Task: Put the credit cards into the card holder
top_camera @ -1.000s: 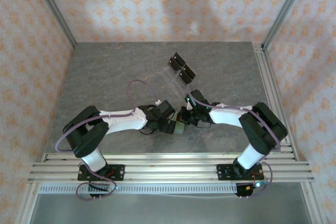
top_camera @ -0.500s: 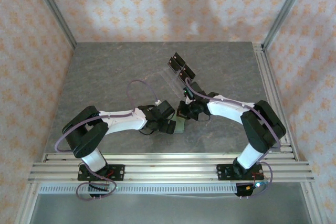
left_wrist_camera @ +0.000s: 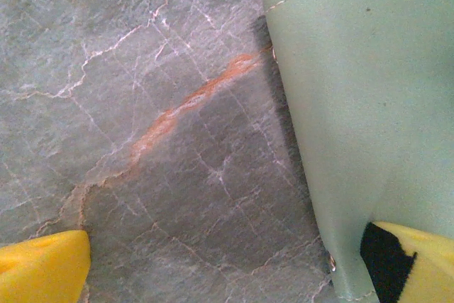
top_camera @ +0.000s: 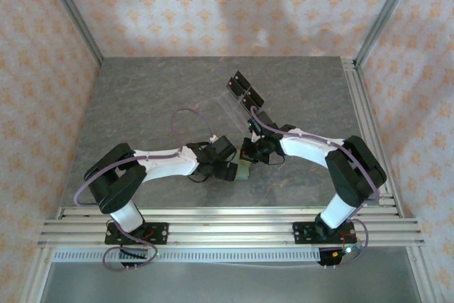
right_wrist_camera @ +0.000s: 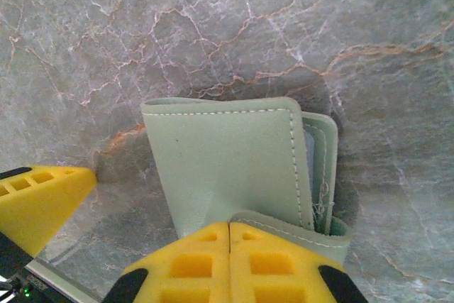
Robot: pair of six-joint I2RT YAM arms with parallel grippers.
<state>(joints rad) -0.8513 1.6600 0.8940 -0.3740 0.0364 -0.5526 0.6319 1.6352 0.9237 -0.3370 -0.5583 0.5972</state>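
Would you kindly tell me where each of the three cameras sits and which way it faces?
Top external: fixed above and behind, looking down over the table; left arm and right arm show, bases nearest.
Left wrist: on the left arm, looking down at table and card holder; its yellow fingertips spread wide.
Right wrist: on the right arm, looking down on the card holder; its jaws shut at the bottom edge.
Shared: all three see the green card holder and the grey table.
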